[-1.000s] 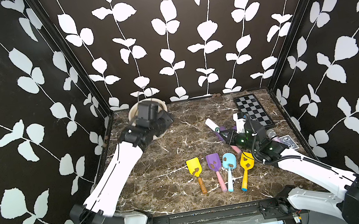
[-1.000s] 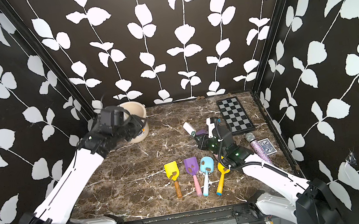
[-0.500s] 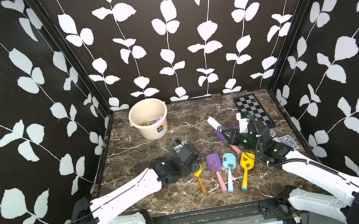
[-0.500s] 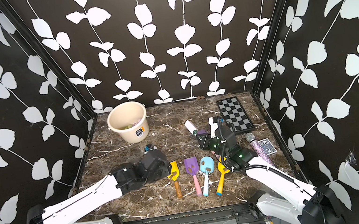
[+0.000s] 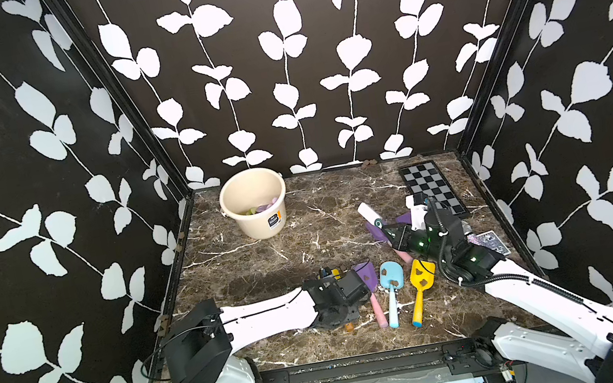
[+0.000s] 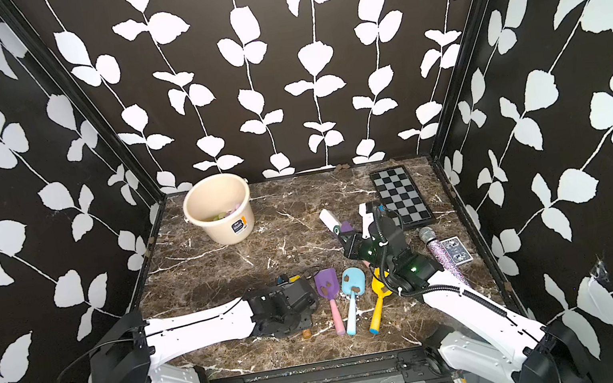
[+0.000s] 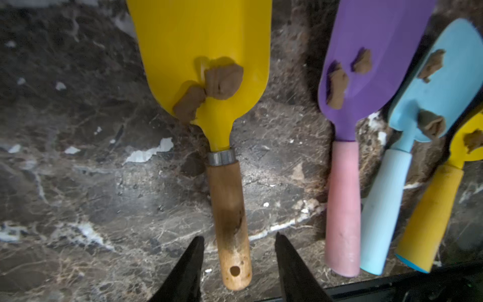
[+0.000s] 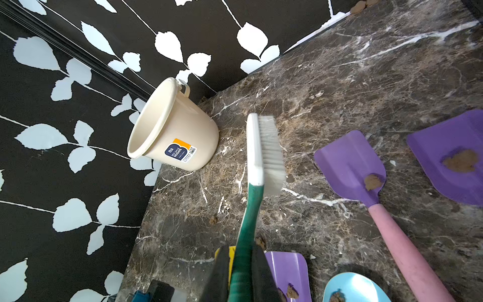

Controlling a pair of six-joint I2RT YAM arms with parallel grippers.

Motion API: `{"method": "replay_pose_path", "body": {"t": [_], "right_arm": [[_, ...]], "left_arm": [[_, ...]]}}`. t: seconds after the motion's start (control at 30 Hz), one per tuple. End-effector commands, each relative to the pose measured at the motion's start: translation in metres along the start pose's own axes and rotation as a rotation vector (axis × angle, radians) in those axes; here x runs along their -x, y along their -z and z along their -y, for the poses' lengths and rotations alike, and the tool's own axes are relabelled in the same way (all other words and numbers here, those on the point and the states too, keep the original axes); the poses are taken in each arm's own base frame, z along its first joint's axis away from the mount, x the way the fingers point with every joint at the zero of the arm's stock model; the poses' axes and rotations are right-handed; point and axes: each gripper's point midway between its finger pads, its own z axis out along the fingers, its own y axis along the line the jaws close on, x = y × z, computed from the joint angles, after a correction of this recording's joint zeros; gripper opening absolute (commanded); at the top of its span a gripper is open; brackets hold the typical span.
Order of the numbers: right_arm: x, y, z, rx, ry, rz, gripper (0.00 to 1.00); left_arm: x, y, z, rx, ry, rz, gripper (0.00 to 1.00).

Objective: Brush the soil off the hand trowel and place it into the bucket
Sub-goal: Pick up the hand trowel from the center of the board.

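Trowel (image 7: pixel 225 191) lies flat by the near edge of the desk (image 5: pixel 267 266), left hand (image 7: pixel 237 239) apart on either side of its handle. Right hand (image 8: pixel 240 251) squeezes the brush (image 8: pixel 266 154). Bare desk runs from there to the far-left bucket (image 5: pixel 256 226).

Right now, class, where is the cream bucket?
In a top view, the bucket stands upright in the far left corner of the table.

Lab robot booth: leaf-print walls (image 5: pixel 290 77), marble-look tabletop (image 5: pixel 266 262), metal base rail (image 5: pixel 367 364).

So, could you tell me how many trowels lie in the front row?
4: a wood-handled trowel under the left arm, then a purple trowel, a blue trowel, a yellow trowel rightward. None fully hidden.
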Motion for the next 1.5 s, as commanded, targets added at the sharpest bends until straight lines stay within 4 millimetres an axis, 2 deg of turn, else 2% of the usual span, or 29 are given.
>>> {"method": "replay_pose_path", "body": {"t": [0.0, 0.3, 0.53, 0.7, 0.9, 1.03, 1.13, 1.3, 1.47], "right_arm": [[0.011, 0.005, -0.004, 0.009, 0.015, 0.048, 0.00], [0.013, 0.006, -0.005, 0.007, 0.023, 0.049, 0.00], [0.011, 0.007, -0.003, 0.002, 0.020, 0.048, 0.00], [0.011, 0.007, -0.003, 0.001, 0.020, 0.049, 0.00], [0.010, 0.004, -0.002, 0.007, 0.008, 0.049, 0.00], [0.010, 0.004, -0.004, 0.018, 0.014, 0.044, 0.00], [0.006, 0.003, -0.008, 0.041, 0.047, 0.025, 0.00], [-0.006, 0.003, -0.016, 0.108, 0.097, -0.022, 0.00], [-0.020, 0.004, -0.034, 0.232, 0.130, -0.085, 0.00]], "left_arm": [[-0.006, -0.003, -0.003, 0.005, 0.001, -0.020, 0.49], [-0.015, -0.023, -0.011, 0.061, -0.016, -0.051, 0.48], [-0.021, -0.032, -0.013, 0.075, -0.030, -0.077, 0.33], [-0.020, -0.026, -0.015, 0.076, -0.039, -0.073, 0.23], [-0.021, -0.010, -0.009, 0.050, -0.078, -0.098, 0.09], [-0.018, 0.008, -0.005, 0.042, -0.209, -0.139, 0.00], [-0.009, 0.022, -0.024, 0.091, -0.284, -0.190, 0.00], [0.019, 0.053, -0.060, 0.134, -0.403, -0.191, 0.00], [0.033, 0.085, -0.063, 0.044, -0.536, -0.177, 0.00]]}}
